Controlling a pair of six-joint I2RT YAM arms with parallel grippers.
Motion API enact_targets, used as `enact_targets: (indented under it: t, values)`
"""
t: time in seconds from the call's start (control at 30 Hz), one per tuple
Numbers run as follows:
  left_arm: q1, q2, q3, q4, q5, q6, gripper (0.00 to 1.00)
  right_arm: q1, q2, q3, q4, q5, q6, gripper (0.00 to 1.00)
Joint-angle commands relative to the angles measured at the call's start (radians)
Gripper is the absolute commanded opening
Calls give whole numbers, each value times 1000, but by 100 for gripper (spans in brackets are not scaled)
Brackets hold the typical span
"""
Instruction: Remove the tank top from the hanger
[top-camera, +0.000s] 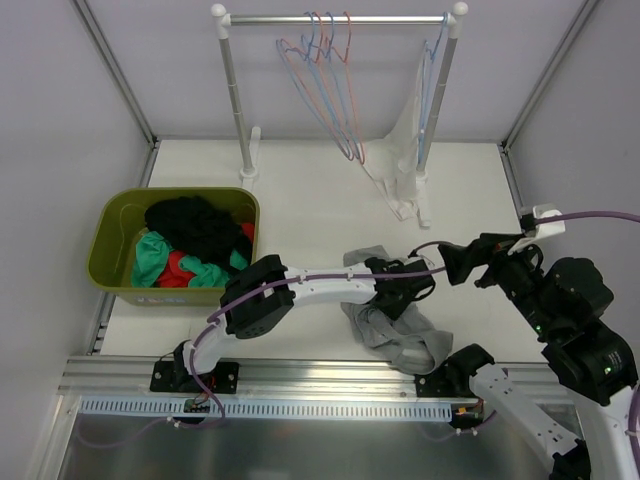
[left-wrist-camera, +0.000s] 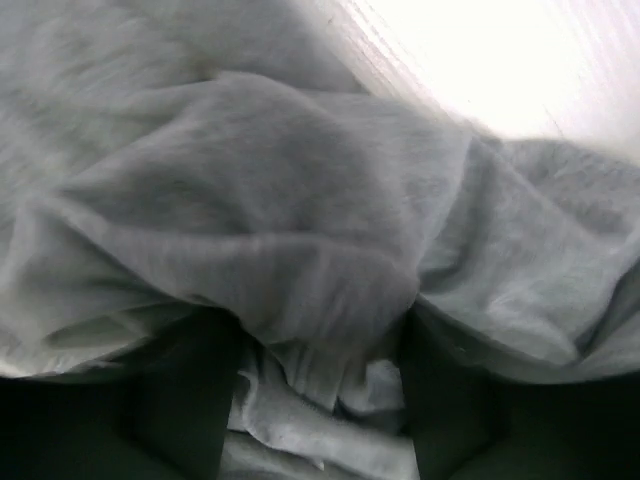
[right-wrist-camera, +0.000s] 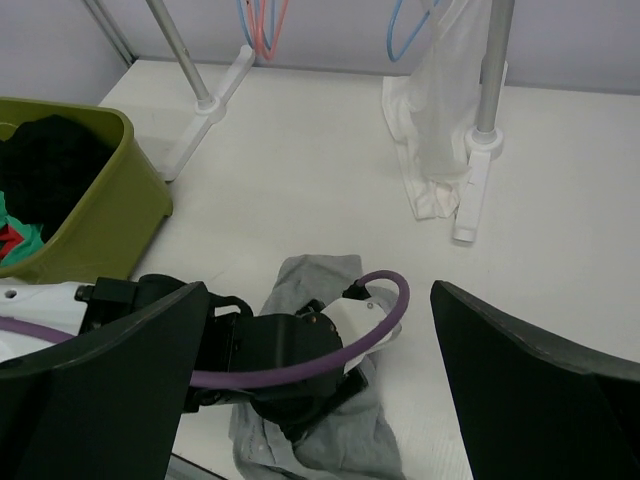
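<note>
Soft grey cloth of the tank top (left-wrist-camera: 330, 230) bunches between the jaws of the left gripper (left-wrist-camera: 320, 400), which stand apart around a fold; we cannot tell if they pinch it. It lies crumpled on the table (top-camera: 300, 200) under them, the right gripper (right-wrist-camera: 320, 288) wide open beside. We judge it light and limp: take a thick fold.

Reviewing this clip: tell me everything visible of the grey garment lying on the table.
The grey garment is light grey and looks like soft jersey knit, with what seems an armhole loop at its near end. It lies crumpled in a heap on the white table, near the front edge, off any hanger. The left hand rests on its middle. In the wrist view, folds bunch between the dark fingers, though whether they grip it cannot be told.
</note>
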Motion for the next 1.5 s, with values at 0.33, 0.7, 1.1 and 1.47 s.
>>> enact_targets:
  t: [0.33,0.7,1.1,1.47]
  values:
    - [-16,-352,-117,-242,-237,-31,0,-5,-45,-17,28,-28,-14,100]
    - [243,-634,243,-596,-406,-17,0,-5,-52,-43,69,-42,-5,99]
    - [745,-748,403,-724,-414,49,0,-3,-40,-65,106,-53,8,100]
    - [1041,-892,-401,-377,-181,-172,0,-5,-3,-100,154,-100,28,99]
